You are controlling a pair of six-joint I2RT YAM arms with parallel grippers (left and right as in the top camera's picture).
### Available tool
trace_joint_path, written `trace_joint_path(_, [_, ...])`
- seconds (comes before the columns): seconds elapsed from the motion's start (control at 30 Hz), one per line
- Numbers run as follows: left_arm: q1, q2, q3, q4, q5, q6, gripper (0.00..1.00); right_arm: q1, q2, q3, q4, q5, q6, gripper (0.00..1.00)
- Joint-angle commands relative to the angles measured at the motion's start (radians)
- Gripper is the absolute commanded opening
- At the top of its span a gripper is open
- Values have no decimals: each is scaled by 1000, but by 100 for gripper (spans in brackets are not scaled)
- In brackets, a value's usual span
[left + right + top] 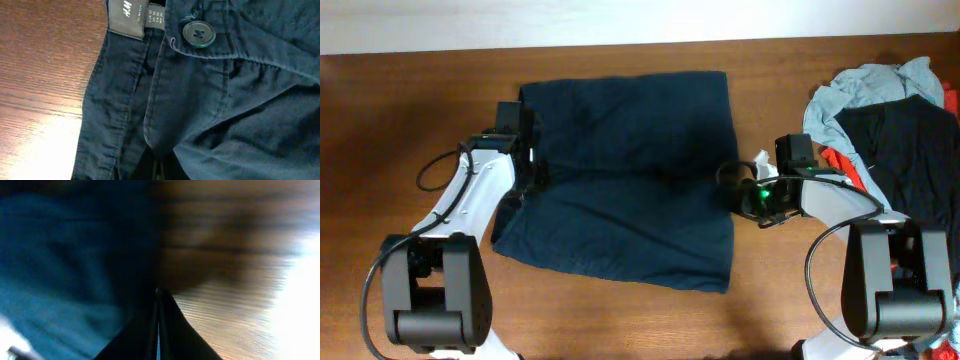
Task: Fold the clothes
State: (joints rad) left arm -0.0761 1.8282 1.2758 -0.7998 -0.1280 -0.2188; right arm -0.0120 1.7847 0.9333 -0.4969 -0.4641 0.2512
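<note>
The clothes, a dark navy pair of shorts, lie spread flat mid-table with the waistband to the left. My left gripper sits at the waistband edge. In the left wrist view the shorts show a button and a grey label. Folds of cloth bunch into that gripper, which is shut on them. My right gripper sits at the shorts' right edge. In the blurred right wrist view it is shut where the shorts meet bare wood, a blue sliver between its fingers.
At the table's right end lies a pile of other garments: a light grey shirt, a black garment and a bit of red cloth. Bare brown wood surrounds the shorts. The far table edge runs along the top.
</note>
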Motion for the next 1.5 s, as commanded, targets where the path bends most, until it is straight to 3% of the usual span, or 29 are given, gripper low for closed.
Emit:
trace_joint_path(0.0, [2,-27,21,4,-7,-13,1,6,-2,7,47,-298,-110,4])
trace_joint_path(0.23, [2,-27,21,6,-7,-12,1,6,-2,9,99,-481,-179,4])
trace_joint_path(0.5, [2,-28,21,10,-7,-13,1,6,-2,8,89,-356,-157,4])
trace_joint_path(0.73, [2,-28,21,10,-7,-12,0,21,-2,8,95,-617,-304,5])
trace_joint_path(0.8, [2,-27,21,11,-7,-12,1,20,-2,8,102,-546,-256,4])
trace_joint_path(0.87, [2,-27,21,11,-7,-12,1,21,-2,8,84,-328,-92,4])
trace_joint_path(0.93, [2,-28,21,13,-7,-12,1,23,-2,8,26,-167,-65,4])
trace_joint_path(1.13, [2,-27,21,14,-7,-13,0,46,1,8,-111,-145,-105,4])
trace_joint_path(1.3, [2,-28,21,13,-7,-12,0,58,2,8,-262,73,-25,4])
trace_joint_path(1.47, [2,-28,21,14,-7,-12,1,64,2,8,-324,-53,-73,4])
